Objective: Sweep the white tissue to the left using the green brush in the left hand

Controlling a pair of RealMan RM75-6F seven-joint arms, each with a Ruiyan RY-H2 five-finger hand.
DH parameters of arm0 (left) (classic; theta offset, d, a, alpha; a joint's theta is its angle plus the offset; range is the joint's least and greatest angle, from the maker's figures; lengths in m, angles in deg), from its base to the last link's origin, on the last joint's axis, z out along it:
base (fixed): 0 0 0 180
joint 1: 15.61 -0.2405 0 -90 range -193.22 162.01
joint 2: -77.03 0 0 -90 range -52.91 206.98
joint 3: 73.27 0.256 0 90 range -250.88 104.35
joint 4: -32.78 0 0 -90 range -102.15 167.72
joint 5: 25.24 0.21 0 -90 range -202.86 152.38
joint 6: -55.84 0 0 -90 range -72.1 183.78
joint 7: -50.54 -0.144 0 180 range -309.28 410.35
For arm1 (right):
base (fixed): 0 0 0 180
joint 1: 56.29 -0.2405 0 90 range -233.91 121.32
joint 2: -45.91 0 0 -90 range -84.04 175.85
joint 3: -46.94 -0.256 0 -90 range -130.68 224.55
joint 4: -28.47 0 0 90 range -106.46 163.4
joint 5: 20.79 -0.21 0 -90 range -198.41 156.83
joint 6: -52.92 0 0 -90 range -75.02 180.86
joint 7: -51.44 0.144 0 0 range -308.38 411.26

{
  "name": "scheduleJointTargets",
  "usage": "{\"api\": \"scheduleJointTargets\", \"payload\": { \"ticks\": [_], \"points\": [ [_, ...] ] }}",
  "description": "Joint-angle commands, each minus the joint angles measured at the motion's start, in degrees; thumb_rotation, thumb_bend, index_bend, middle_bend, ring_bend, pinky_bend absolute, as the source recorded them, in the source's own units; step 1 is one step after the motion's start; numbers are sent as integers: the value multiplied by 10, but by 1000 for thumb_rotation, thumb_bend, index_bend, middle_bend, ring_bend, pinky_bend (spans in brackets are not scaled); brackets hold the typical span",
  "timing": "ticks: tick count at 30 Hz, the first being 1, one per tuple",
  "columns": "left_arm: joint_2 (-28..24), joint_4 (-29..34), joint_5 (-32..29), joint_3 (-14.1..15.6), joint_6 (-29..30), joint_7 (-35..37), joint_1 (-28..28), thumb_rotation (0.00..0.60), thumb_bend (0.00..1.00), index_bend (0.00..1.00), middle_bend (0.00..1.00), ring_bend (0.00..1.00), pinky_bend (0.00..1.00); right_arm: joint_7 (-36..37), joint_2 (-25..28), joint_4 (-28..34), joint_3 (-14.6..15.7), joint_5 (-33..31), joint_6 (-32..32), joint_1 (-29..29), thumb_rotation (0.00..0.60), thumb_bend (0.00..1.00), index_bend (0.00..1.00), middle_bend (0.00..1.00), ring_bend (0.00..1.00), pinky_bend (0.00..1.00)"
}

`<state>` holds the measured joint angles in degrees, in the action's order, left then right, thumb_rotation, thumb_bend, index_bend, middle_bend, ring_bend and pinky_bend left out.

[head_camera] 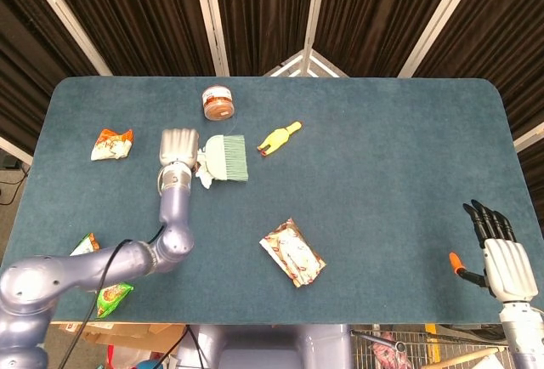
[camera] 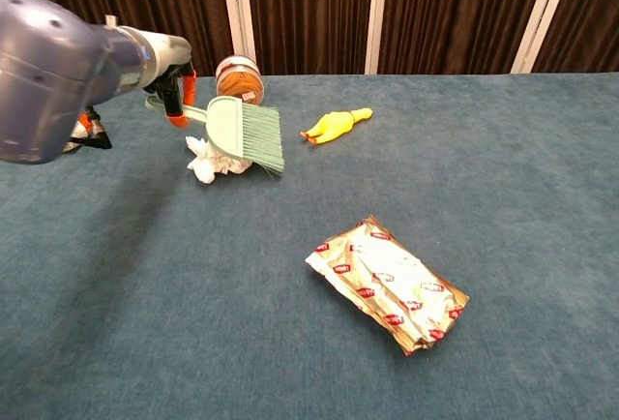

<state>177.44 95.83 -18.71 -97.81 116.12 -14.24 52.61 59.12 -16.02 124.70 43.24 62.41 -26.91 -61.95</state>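
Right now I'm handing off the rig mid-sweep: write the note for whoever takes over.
Left hand grips the green brush, raised over the far left part of the table.
Right hand is open, idle at the near right edge, holding nothing.
White tissue lies crumpled on the table under the brush head, showing on its left side; bristle contact is unclear.
Nearby: orange jar behind, yellow toy to the right.
Done: brush grasped and positioned at the tissue.
Left: drag the brush leftward to sweep the tissue left.
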Motion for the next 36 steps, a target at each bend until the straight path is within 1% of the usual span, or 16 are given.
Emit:
{"api": "scheduleJointTargets", "payload": {
  "ticks": [1, 5, 9, 13, 17, 22, 25, 29, 33, 36],
  "points": [
    [47, -79, -28, -5, -42, -26, 30, 600, 755, 819, 1000, 1000, 1000, 7, 1, 2, -1, 1, -1, 0, 600, 344, 0, 0, 0, 0],
    [53, -91, -38, -4, -47, -35, 25, 600, 755, 819, 1000, 1000, 1000, 10, -2, -2, -1, 8, -9, 1, 600, 344, 0, 0, 0, 0],
    [36, -63, -52, -5, -36, -49, 14, 600, 757, 820, 1000, 1000, 1000, 12, -1, -2, 0, 7, -9, 2, 600, 344, 0, 0, 0, 0],
    [-17, 18, -76, -5, -4, -76, -6, 600, 758, 820, 1000, 1000, 1000, 13, -1, -2, -1, 7, -12, 3, 600, 344, 0, 0, 0, 0],
    [-90, 117, -113, 8, 34, -113, -33, 600, 758, 820, 1000, 1000, 1000, 14, -2, -2, -1, 11, -14, 3, 600, 344, 0, 0, 0, 0],
    [-154, 182, -135, 26, 55, -134, -58, 600, 758, 820, 1000, 1000, 1000, 10, -4, -3, 1, 18, -20, 4, 600, 343, 0, 0, 0, 0],
    [-184, 207, -125, 32, 57, -121, -75, 600, 758, 820, 1000, 1000, 1000, 10, -5, -3, 0, 17, -20, 4, 600, 344, 0, 0, 0, 0],
    [-224, 234, -95, 37, 54, -87, -98, 600, 758, 821, 1000, 1000, 1000, 10, -6, -2, 0, 16, -18, 3, 600, 344, 0, 0, 0, 0],
    [-255, 258, -55, 40, 44, -56, -112, 600, 758, 821, 1000, 1000, 1000, 6, -8, -2, 0, 15, -18, 3, 600, 344, 0, 0, 0, 0],
    [-266, 270, -6, 50, 41, -39, -114, 600, 758, 821, 1000, 1000, 1000, 5, -8, -1, 0, 13, -16, 3, 600, 343, 0, 0, 0, 0]
  ]
}}
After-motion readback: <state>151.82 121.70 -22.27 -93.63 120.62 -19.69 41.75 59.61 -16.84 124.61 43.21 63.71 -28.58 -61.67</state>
